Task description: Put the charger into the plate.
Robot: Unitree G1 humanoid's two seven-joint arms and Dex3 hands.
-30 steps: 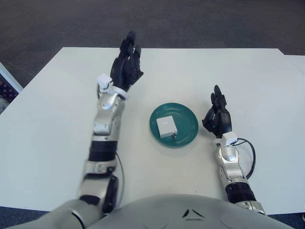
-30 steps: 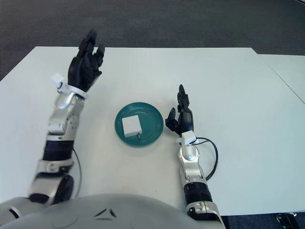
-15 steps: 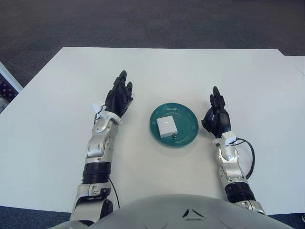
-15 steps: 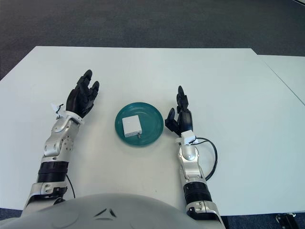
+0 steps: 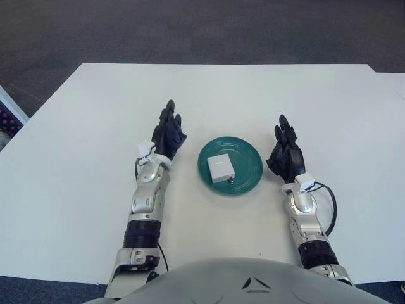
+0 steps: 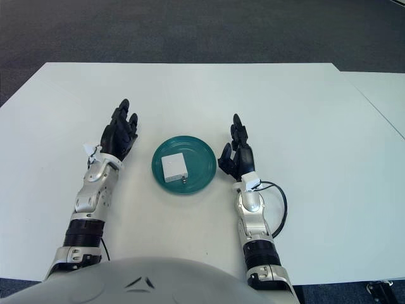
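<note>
Charger (image 5: 221,168), white and square, lies flat in our green plate (image 5: 249,162); our left hand (image 5: 168,135) and right hand (image 5: 285,154) flank it, fingers released and empty

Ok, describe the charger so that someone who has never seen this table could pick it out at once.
On the white table, look near the middle for the round teal plate, which lies between the robot's left hand and right hand. The charger lies inside it, left of centre. It is the only small white square block there, with metal prongs at its near right corner.
</note>
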